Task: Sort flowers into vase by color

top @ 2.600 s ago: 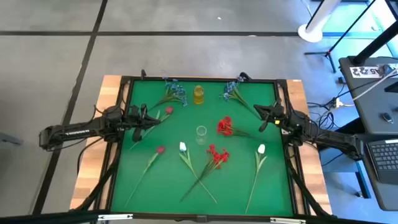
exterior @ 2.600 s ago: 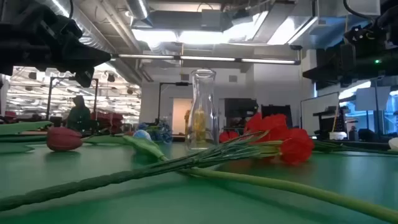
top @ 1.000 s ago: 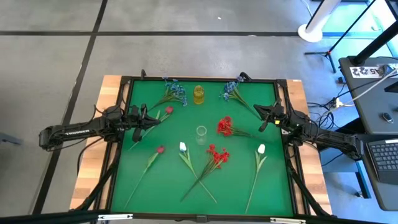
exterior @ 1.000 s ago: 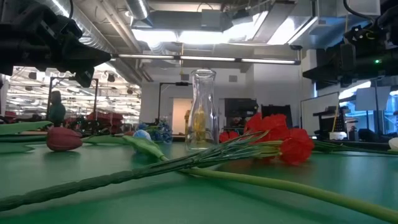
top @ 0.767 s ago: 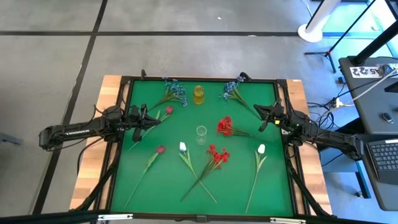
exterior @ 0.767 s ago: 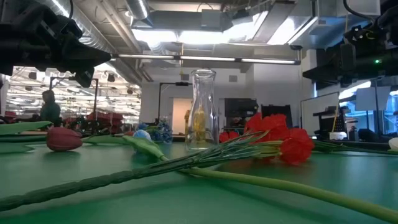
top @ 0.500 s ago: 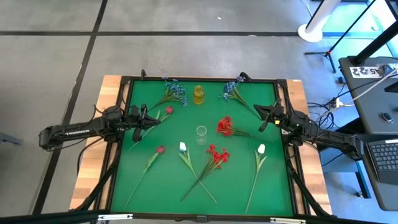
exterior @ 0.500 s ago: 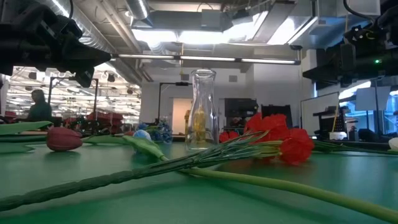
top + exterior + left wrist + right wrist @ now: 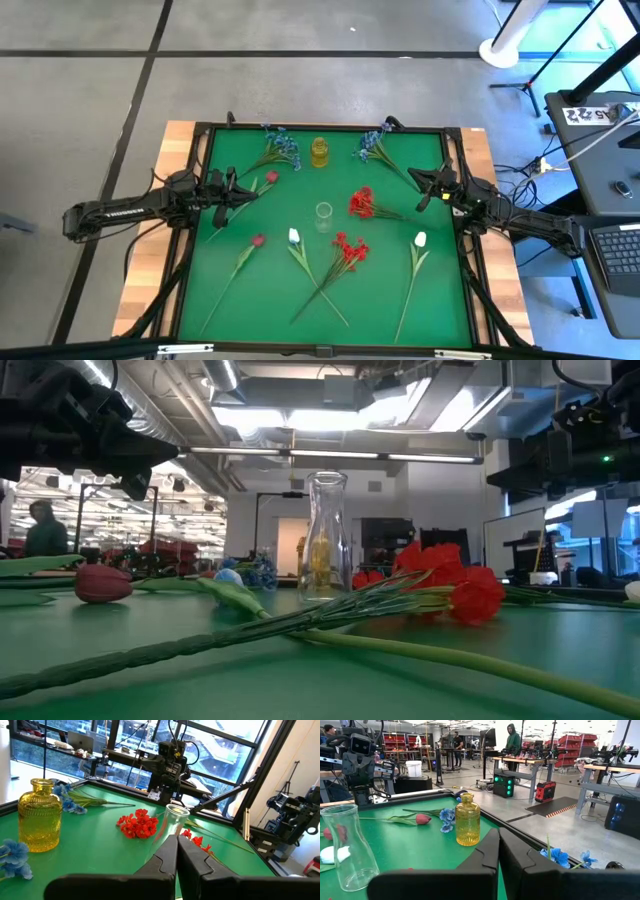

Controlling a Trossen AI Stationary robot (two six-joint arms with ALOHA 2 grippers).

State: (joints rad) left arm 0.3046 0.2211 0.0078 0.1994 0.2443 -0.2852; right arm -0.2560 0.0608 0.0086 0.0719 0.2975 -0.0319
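Flowers lie flat on the green mat (image 9: 230, 290). Two blue sprigs (image 9: 280, 148) (image 9: 374, 148) flank the yellow vase (image 9: 319, 152) at the far edge. The clear vase (image 9: 323, 212) stands upright mid-table. Red clusters (image 9: 361, 203) (image 9: 348, 248) lie right of and in front of it. There are rosebuds (image 9: 270, 178) (image 9: 257, 241) on the left and white buds (image 9: 294, 237) (image 9: 420, 239) nearer. My left gripper (image 9: 240, 187) hovers shut above the left rosebud's stem. My right gripper (image 9: 425, 192) hovers shut at the right side.
A black frame (image 9: 200, 130) borders the mat. The near third of the mat holds only stem ends. Beside the table's right side stands a desk with a laptop (image 9: 620, 245) and cables. A person (image 9: 45, 525) and work benches show far off in the room behind.
Both arms and all the flowers have kept still. Only a person far off in the room behind the table has walked across.
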